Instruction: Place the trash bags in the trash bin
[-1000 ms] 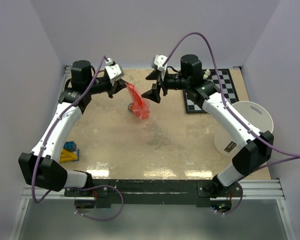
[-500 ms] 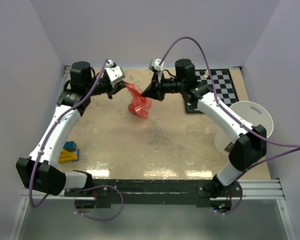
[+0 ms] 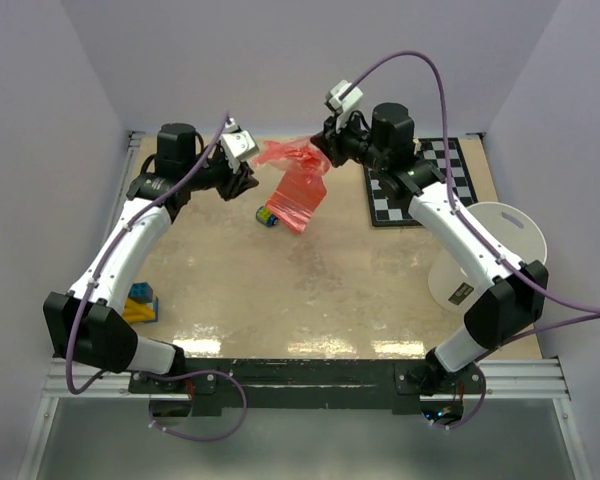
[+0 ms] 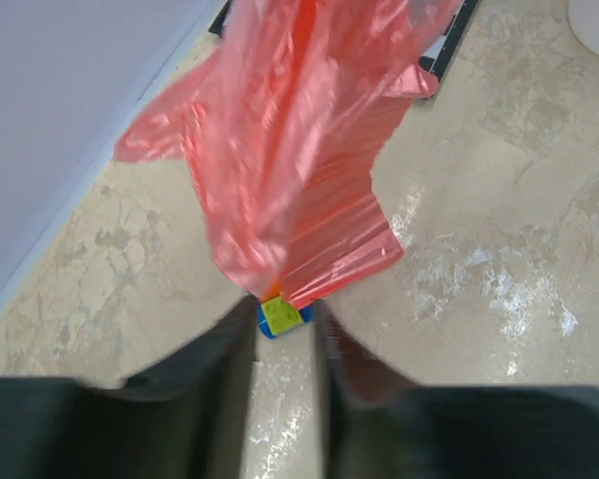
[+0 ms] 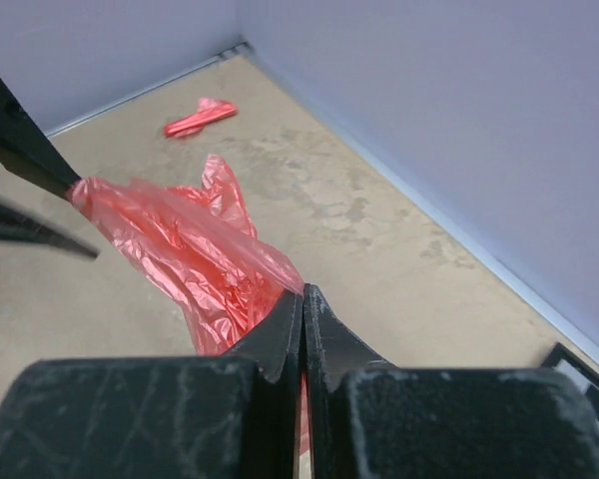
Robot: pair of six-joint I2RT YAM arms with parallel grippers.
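My right gripper [image 5: 302, 291] pinches the trash bag [image 3: 298, 190], well apart from the trash bin [image 3: 510, 225]; left gripper [image 4: 285, 304] slightly spread at its corner. Thin film may slip mid-carry

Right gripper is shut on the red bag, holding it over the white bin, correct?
No: the right gripper, shut on the red bag, holds it over the tabletop, well left of the white bin. The top view shows this.

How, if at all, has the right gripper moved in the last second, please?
Yes. The right gripper moved up the view, toward the checkerboard's far edge, gripping the trash bag.
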